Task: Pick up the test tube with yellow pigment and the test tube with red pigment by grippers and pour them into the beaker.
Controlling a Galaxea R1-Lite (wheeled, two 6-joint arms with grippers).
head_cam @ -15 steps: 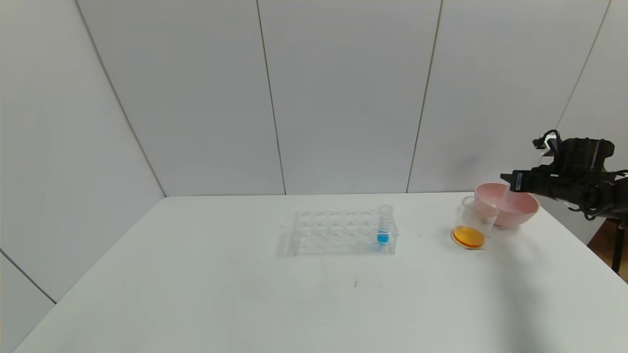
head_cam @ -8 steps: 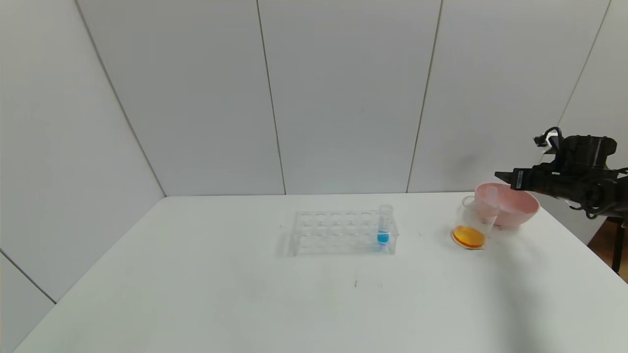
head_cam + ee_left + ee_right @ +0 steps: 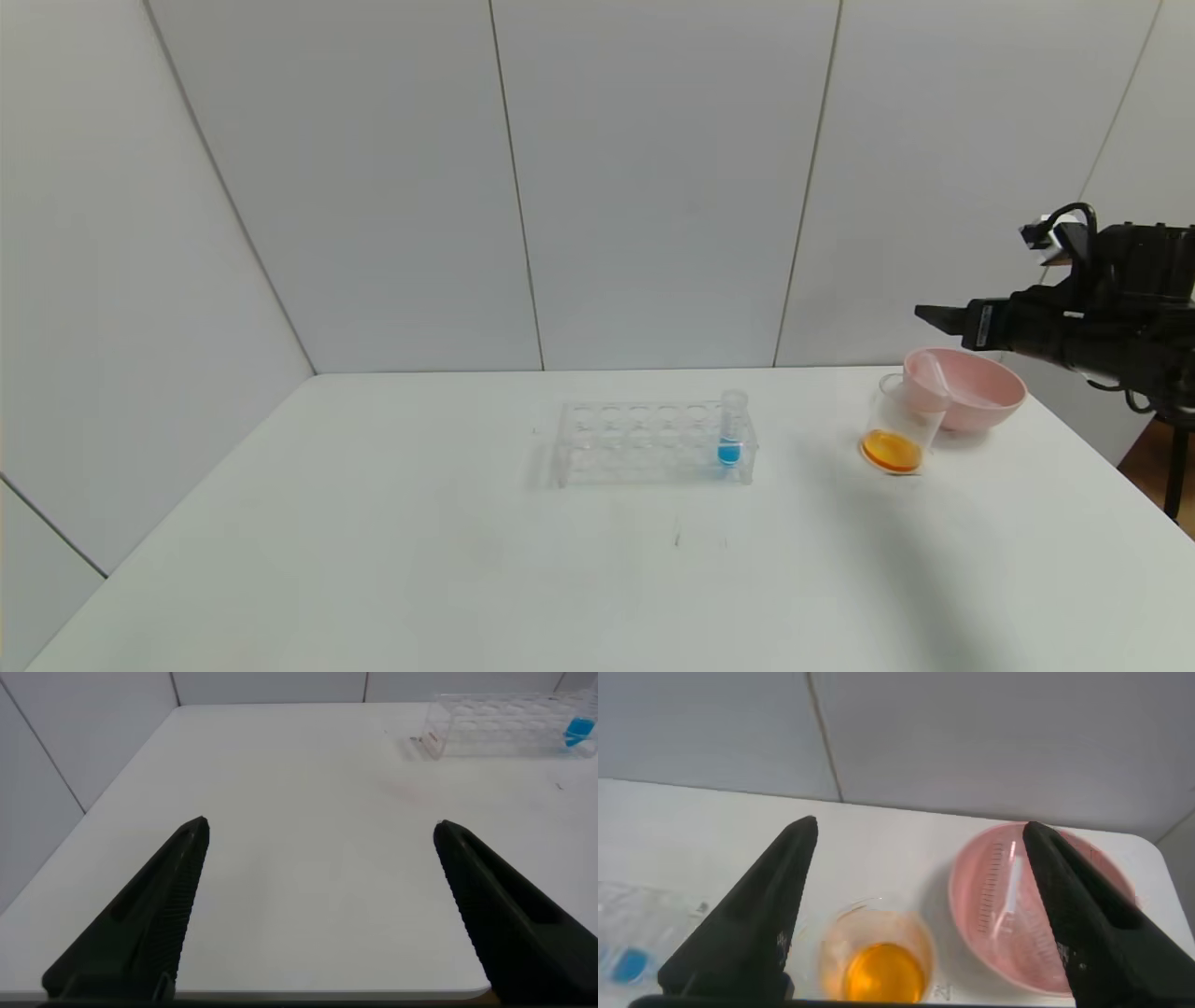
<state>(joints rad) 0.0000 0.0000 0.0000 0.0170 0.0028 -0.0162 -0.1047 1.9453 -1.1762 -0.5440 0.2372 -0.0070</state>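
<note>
Head view, beaker (image 3: 898,431) below open right gripper (image 3: 934,315)

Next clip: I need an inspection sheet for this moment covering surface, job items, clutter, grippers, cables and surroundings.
Surface: white table, a few faint marks.
Job's things: beaker upright, orange liquid at the bottom; one empty test tube lies inside the pink bowl beside it.
Clutter: clear tube rack holding a blue-liquid tube.
Grippers: right gripper open, empty, above beaker and bowl; left gripper open, empty, in front of the table's near edge.
Cables: black cable loop on the right gripper.
Surroundings: grey wall panels.
</note>
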